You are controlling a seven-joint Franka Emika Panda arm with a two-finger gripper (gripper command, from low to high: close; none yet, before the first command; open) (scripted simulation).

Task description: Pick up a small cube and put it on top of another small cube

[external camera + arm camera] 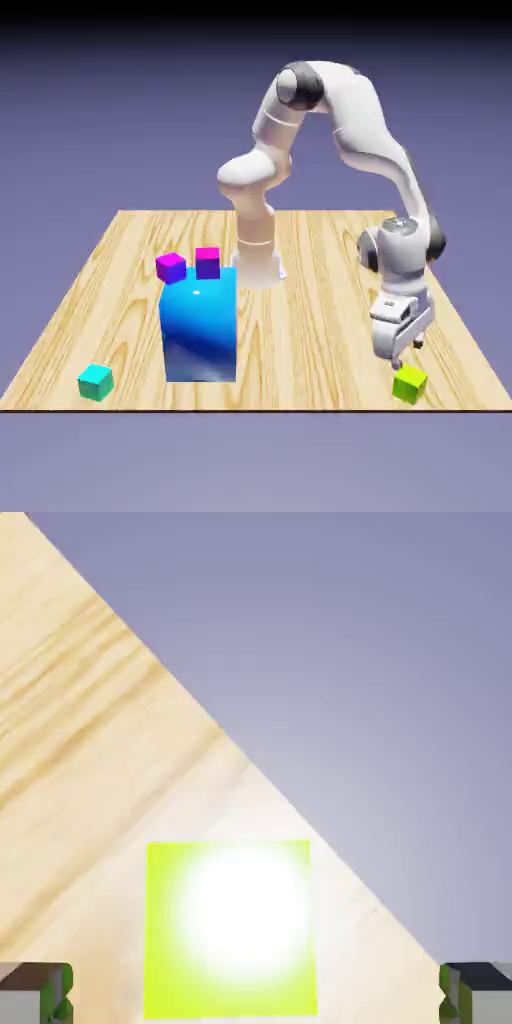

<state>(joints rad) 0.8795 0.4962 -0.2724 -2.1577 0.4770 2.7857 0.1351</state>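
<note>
The small lime-green cube (409, 384) sits on the wooden table near its front right corner. My gripper (404, 352) hangs just above it, fingers pointing down, open and holding nothing. In the hand view the lime-green cube (230, 930) lies large between the two grey fingertips (36, 992), which stand wide apart at the bottom corners with my gripper (256, 994) centred over it. A small teal cube (96, 382) rests near the front left corner. Two small magenta-purple cubes (171, 267) (208, 262) sit on or just behind the top of the big blue block.
The big blue block (200, 325) stands left of the table's middle. The table edge (300, 812) runs diagonally through the hand view, close to the lime-green cube. The arm's base (258, 262) rises at the table's far middle.
</note>
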